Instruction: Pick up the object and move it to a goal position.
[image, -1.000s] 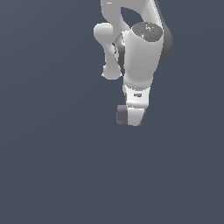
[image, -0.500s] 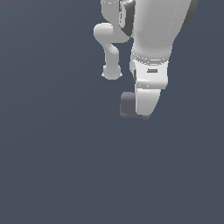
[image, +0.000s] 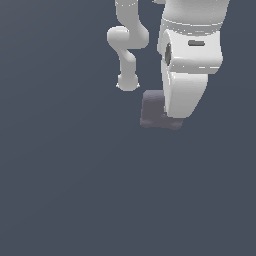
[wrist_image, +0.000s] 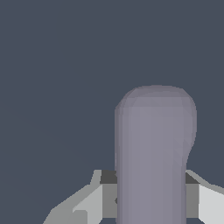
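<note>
The dull greyish-purple rounded box (wrist_image: 151, 153) sits between my fingers, gripped on both flanks; my white gripper (image: 172, 117) is clenched on it. In the exterior view it shows partly behind my hand, over featureless dark grey ground. Judged step: carrying to goal. Next move demands a steady grip. No goal marker visible; height above ground cannot be told.

1 purple box (image: 152, 113), 1 robot arm (image: 191, 55), 1 pincer (wrist_image: 151, 199)
</note>
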